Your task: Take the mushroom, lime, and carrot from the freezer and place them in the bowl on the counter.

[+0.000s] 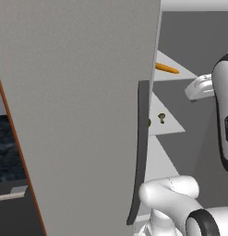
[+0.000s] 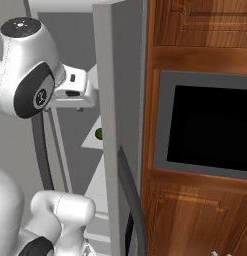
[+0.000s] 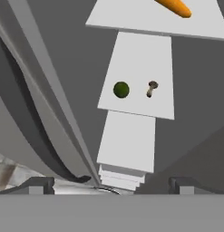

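The freezer stands open, its flat grey door (image 1: 78,115) swung out with the dark handle strip (image 1: 143,152) on its edge. Inside, the orange carrot (image 3: 174,7) lies on an upper white shelf (image 3: 131,20). One shelf down, the dark-green lime (image 3: 121,89) and the small brownish mushroom (image 3: 151,87) sit side by side, a little apart. My gripper (image 3: 111,186) is open, holds nothing, and hangs in front of these shelves, well short of them. From the left base the carrot (image 1: 167,68) and mushroom (image 1: 161,117) show past the door edge. The bowl is out of view.
The open door's edge (image 2: 112,125) stands close to my hand (image 2: 75,90) on its left. Brown wooden cabinets (image 2: 195,35) with a black built-in oven window (image 2: 210,130) flank the freezer. A strip of dark marbled counter (image 1: 7,147) shows left of the door.
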